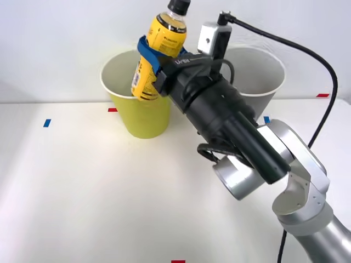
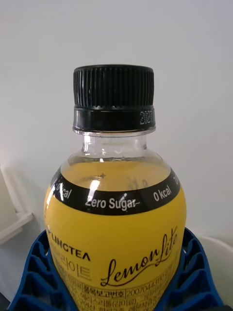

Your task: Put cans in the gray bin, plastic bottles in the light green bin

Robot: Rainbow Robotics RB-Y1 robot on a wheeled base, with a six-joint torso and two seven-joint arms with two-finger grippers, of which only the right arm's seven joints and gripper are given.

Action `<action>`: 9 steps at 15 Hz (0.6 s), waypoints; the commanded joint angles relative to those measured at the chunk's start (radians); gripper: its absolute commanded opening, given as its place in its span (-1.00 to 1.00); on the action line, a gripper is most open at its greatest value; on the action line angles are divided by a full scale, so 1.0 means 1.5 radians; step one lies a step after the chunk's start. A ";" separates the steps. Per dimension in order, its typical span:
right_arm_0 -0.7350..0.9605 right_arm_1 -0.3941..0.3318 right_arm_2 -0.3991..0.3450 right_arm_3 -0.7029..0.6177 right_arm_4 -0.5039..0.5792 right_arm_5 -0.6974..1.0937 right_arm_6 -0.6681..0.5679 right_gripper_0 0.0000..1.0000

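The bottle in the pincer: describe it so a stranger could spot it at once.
Start at the white table and find the yellow-green bin at its far side, left of the gray bin. Over that bin's rim the right pincer holds a small bottle, tilted. It is the thing with a yellow label and a black screw cap, reading "Zero Sugar".

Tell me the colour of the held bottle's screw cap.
Black, ribbed; the bottle cap shows best in the right wrist view.

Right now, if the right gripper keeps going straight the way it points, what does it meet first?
Probably the wall behind the light green bin. The right gripper, shut on the yellow-label bottle, points roughly level over the bin's rim, so the bottle would likely meet the wall first. Depth is unclear.
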 commanded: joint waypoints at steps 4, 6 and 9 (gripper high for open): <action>-0.111 0.063 -0.014 0.197 -0.004 -0.106 -0.014 -0.82; -0.141 0.079 -0.018 0.246 0.014 -0.114 -0.015 -0.82; -0.206 0.100 -0.030 0.334 0.030 -0.115 -0.017 -0.82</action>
